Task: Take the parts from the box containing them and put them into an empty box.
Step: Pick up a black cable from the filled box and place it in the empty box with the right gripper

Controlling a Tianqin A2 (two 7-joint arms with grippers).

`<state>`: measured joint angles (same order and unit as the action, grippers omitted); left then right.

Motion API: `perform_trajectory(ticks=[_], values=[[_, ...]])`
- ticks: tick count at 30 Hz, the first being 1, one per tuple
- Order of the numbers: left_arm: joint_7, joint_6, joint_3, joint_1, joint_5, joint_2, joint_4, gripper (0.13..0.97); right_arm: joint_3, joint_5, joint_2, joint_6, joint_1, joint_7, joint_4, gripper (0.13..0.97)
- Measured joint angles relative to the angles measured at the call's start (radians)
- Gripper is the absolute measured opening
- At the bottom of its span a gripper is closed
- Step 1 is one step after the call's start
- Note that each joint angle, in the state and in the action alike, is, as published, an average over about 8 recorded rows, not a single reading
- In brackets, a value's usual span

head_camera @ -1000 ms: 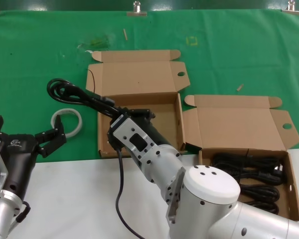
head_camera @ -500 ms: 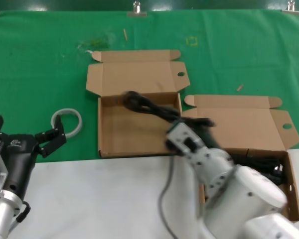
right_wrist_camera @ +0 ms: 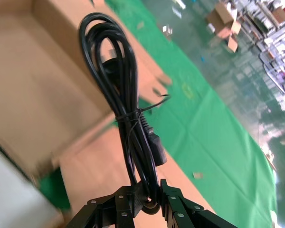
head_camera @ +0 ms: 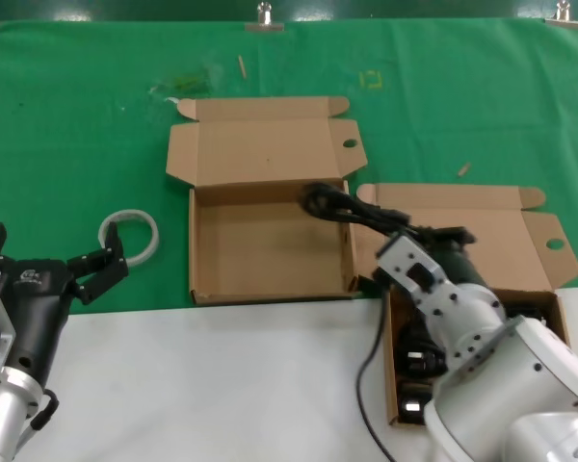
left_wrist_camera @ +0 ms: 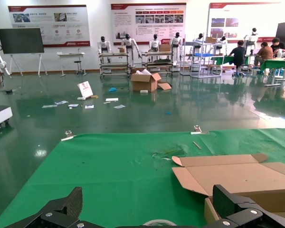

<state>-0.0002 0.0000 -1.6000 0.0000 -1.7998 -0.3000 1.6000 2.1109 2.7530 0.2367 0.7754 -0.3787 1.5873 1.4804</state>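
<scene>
Head view: right gripper clamped on coiled power cord, approx 3 o'clock of empty box, transfer step; next: carry over box, release; left gripper apart, parked.

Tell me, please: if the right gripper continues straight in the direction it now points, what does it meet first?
Probably the empty box. The right gripper, shut on a power cord, points up and left from above the box containing the parts. The cord's coil would likely reach the empty box's right wall first, though height is unclear.
</scene>
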Motion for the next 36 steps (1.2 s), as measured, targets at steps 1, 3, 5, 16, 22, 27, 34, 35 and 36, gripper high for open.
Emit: perform_trajectory(ticks=[1,3,5,16,22,27,34,35,36], values=[[0.0,0.0,0.0,0.0,0.0,0.0,0.0,0.965,0.011,0.0,0.0,-0.003,-0.006,-0.012,-0.001,0.185],[0.0,0.0,0.0,0.0,0.0,0.0,0.0,0.965,0.039,0.0,0.0,-0.009,-0.019,-0.043,-0.003,0.185],[0.0,0.0,0.0,0.0,0.0,0.0,0.0,0.965,0.069,0.0,0.0,-0.014,-0.033,-0.075,-0.006,0.185],[0.0,0.0,0.0,0.0,0.0,0.0,0.0,0.965,0.24,0.0,0.0,-0.034,-0.107,-0.26,-0.022,0.185],[0.0,0.0,0.0,0.0,0.0,0.0,0.0,0.965,0.335,0.0,0.001,-0.037,-0.151,-0.365,-0.021,0.185],[0.0,0.0,0.0,0.0,0.0,0.0,0.0,0.965,0.408,0.0,0.003,-0.04,-0.187,-0.446,-0.021,0.185],[0.0,0.0,0.0,0.0,0.0,0.0,0.0,0.965,0.452,0.0,0.007,-0.042,-0.21,-0.498,-0.021,0.185],[0.0,0.0,0.0,0.0,0.0,0.0,0.0,0.965,0.453,0.0,0.007,-0.042,-0.211,-0.499,-0.021,0.185],[0.0,0.0,0.0,0.0,0.0,0.0,0.0,0.965,0.454,0.0,0.007,-0.042,-0.211,-0.499,-0.021,0.189]])
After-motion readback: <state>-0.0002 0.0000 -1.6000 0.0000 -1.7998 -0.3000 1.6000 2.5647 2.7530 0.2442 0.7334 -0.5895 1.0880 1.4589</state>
